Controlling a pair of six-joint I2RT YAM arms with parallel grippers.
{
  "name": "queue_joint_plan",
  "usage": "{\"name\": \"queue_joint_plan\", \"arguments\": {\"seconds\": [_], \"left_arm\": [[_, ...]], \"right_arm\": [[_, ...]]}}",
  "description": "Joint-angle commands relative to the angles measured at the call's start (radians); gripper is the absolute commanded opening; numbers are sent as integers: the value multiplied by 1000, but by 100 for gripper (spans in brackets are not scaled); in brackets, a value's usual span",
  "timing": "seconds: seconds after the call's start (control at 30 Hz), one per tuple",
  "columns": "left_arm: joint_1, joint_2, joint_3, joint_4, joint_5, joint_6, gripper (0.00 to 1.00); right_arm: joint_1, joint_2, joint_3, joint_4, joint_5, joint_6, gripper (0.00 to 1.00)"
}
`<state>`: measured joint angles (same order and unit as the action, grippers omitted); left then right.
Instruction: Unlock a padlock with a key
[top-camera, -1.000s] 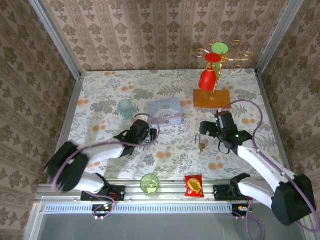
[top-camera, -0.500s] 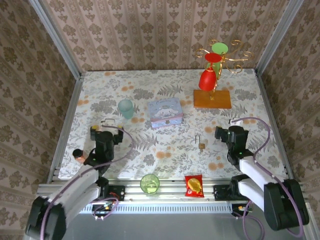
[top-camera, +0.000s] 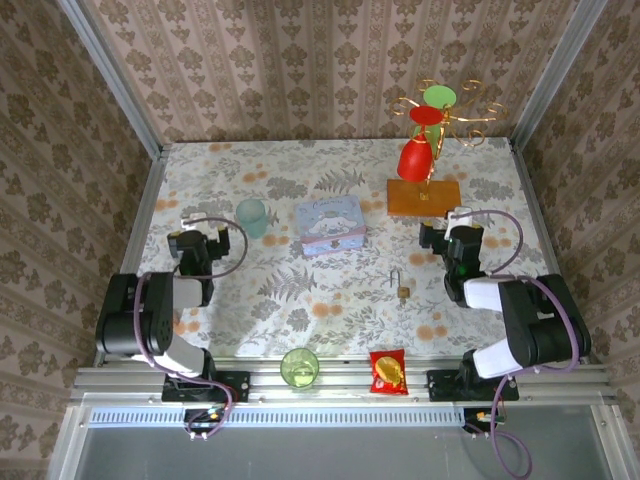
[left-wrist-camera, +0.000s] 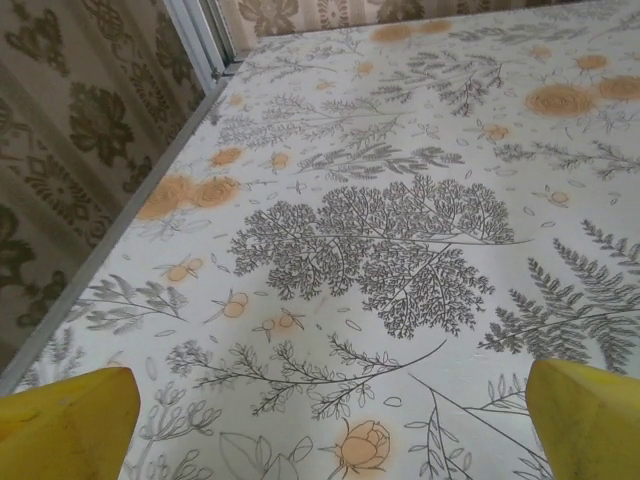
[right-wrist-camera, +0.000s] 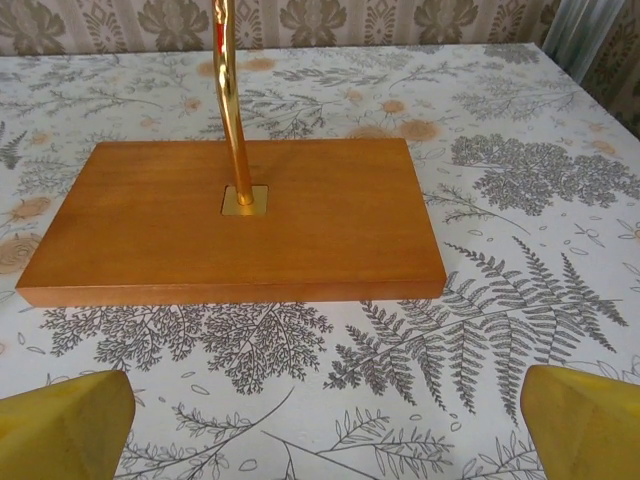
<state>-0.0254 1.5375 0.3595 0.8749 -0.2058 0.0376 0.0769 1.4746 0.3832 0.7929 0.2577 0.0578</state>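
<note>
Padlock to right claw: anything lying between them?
Nothing. In the top view, that stretch between the padlock and the right claw is bare floral cloth.

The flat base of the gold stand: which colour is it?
The flat wooden base is orange-brown; clearest in the right wrist view.

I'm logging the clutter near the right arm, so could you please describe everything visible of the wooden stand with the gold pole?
The wooden stand has a rectangular orange-brown base, smooth and thin, lying flat on the floral cloth at the table's far right. A shiny gold pole rises from a small square gold plate at its middle. Seen from above, curled gold arms branch at the top, carrying a red cup and a green cup.
</note>
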Motion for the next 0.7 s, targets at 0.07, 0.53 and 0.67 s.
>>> {"name": "queue_joint_plan", "arguments": {"seconds": [0.07,0.53,0.67], "left_arm": [[3,9,15,55,80,-16,100],[-28,23,12,90,-4,9,100],[-29,23,13,90,-3,9,100]], "right_arm": [[-32,53,23,51,-37,4,100],[-49,66,35,51,-112,-6,100],[-49,53,19,66,-117,-9,100]]}}
